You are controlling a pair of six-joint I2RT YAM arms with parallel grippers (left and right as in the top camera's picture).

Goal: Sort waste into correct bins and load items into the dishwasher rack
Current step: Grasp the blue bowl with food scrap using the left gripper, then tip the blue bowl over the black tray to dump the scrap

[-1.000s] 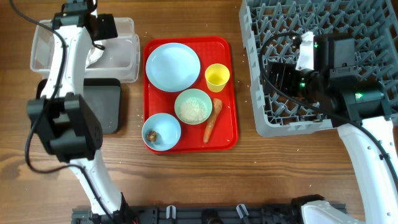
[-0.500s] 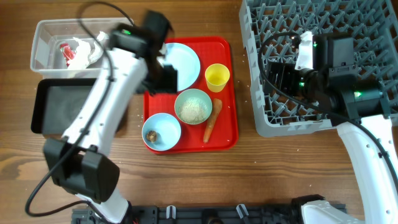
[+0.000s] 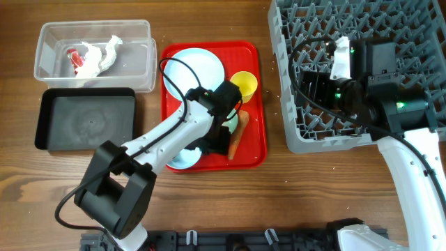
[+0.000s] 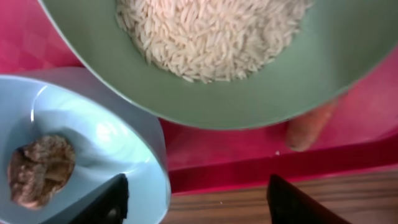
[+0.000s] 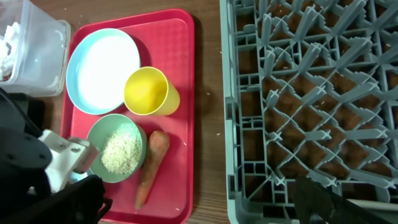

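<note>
My left gripper (image 3: 219, 143) (image 4: 199, 202) is open and empty, low over the red tray between the light blue bowl (image 4: 93, 143) holding the small brown lump (image 4: 40, 168) and the orange carrot (image 3: 237, 139) (image 4: 308, 127). The pale green bowl (image 4: 323, 68) of white rice (image 4: 205, 31) sits just ahead of it and is mostly hidden under the wrist in the overhead view. The yellow cup (image 3: 244, 85) and the light blue plate (image 3: 188, 66) stand on the tray. Tissue (image 3: 104, 54) and the wrapper (image 3: 75, 59) lie in the clear tub (image 3: 143, 63). My right gripper (image 3: 304, 87) (image 5: 199, 205) is open over the grey rack (image 3: 293, 139).
The red tray (image 3: 254, 104) lies between the bins and the rack. The black tray (image 3: 87, 118) sits in front of the clear tub at the left. A strip of bare wood separates the red tray from the rack.
My left arm has swung from the clear tub across to the red tray and come down over the bowls and carrot. The right arm has not moved.
</note>
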